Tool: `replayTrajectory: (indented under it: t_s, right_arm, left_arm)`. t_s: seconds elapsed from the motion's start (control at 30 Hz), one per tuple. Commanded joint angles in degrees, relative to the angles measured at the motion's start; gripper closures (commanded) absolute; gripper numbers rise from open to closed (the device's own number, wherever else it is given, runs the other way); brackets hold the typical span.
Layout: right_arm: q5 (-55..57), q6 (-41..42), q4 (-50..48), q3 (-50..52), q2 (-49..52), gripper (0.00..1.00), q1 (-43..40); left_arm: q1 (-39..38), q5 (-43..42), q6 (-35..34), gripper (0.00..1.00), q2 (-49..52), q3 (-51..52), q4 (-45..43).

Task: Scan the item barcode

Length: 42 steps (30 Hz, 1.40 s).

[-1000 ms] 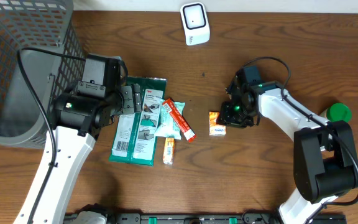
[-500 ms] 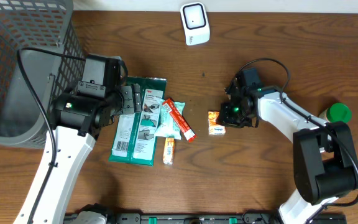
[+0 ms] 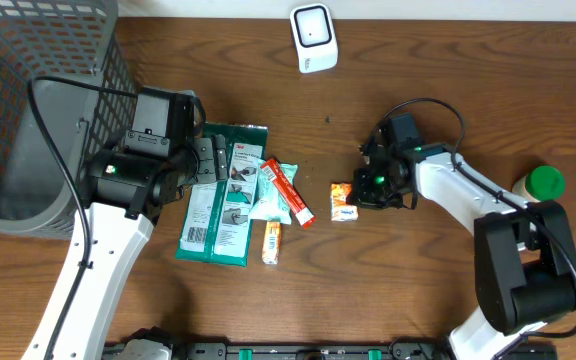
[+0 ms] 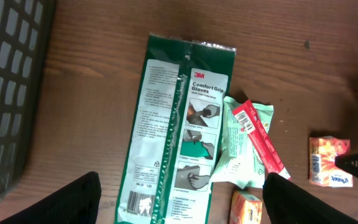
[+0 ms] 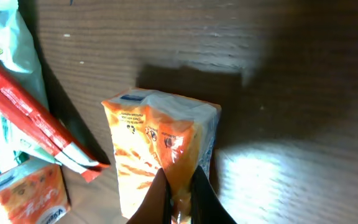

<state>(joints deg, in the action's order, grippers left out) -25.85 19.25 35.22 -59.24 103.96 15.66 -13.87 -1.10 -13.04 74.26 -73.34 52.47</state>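
The item in hand is a small orange tissue pack point(image 3: 342, 201) point(image 5: 157, 140), lying on the wooden table right of centre. My right gripper point(image 3: 362, 192) point(image 5: 180, 194) is shut on the pack's right end, pinching the wrapper between both fingers. The white barcode scanner point(image 3: 314, 38) stands at the back edge, well apart from the pack. My left gripper point(image 3: 205, 160) point(image 4: 182, 200) hangs open over a green glove packet point(image 3: 223, 195) point(image 4: 179, 118), holding nothing. A barcode shows at that packet's near end.
A mint pouch point(image 3: 268, 197), a red stick pack point(image 3: 291, 193) and a second small orange pack point(image 3: 272, 242) lie beside the glove packet. A grey mesh basket point(image 3: 28, 100) fills the left. A green-capped bottle point(image 3: 543, 181) stands at the far right.
My right gripper has closed on the orange tissue pack, and the pack has shifted slightly left. The left arm has not moved.
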Motion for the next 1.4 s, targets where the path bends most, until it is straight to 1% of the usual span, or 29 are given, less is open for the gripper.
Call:
replayTrajectory:
  t_s: [0.0,0.17,0.23,0.3,0.4,0.6,0.77,0.9,0.93,1.03,1.13,1.23,1.37]
  right_arm:
    - [-0.2,-1.4,1.0,-2.0,-5.0,0.99,-1.0]
    - [11.5,-1.6,4.9,-2.0,-10.8,0.99,-0.7]
    - [14.7,-3.3,6.3,-2.0,-12.8,0.99,-0.6]
    - [14.7,-4.6,6.3,-2.0,-14.3,0.99,-0.6]
    - [10.4,-6.2,5.6,-2.0,-14.7,0.99,-0.7]
    - [10.6,-6.0,7.0,-3.2,-14.9,0.99,-0.7]
    - [14.1,-6.0,13.1,-8.5,-15.2,0.99,-0.7]
    - [17.0,-6.0,19.3,-15.6,-15.2,0.99,-0.7]
    - [18.8,-6.0,22.2,-19.7,-15.2,0.99,-0.5]
    - [22.8,-6.0,26.9,-27.3,-15.2,0.99,0.4]
    - [26.4,-5.2,29.8,-34.4,-15.0,0.99,1.2]
    - [29.8,-4.7,33.7,-44.5,-13.7,0.99,1.9]
    - [32.7,-4.1,44.0,-64.3,-7.1,0.99,2.2]
  left_arm:
    - [0.3,0.7,0.8,0.16,0.2,-0.7,0.0]
    - [0.3,0.7,0.8,0.16,0.2,-0.7,0.0]
    - [0.3,0.7,0.8,0.16,0.2,-0.7,0.0]
    - [0.3,0.7,0.8,0.16,0.2,-0.7,0.0]
    - [0.3,0.7,0.8,0.16,0.2,-0.7,0.0]
    - [0.3,0.7,0.8,0.16,0.2,-0.7,0.0]
    - [0.3,0.7,0.8,0.16,0.2,-0.7,0.0]
    - [0.3,0.7,0.8,0.16,0.2,-0.7,0.0]
    - [0.3,0.7,0.8,0.16,0.2,-0.7,0.0]
    - [0.3,0.7,0.8,0.16,0.2,-0.7,0.0]
    - [0.3,0.7,0.8,0.16,0.2,-0.7,0.0]
    - [0.3,0.7,0.8,0.16,0.2,-0.7,0.0]
    - [0.3,0.7,0.8,0.16,0.2,-0.7,0.0]
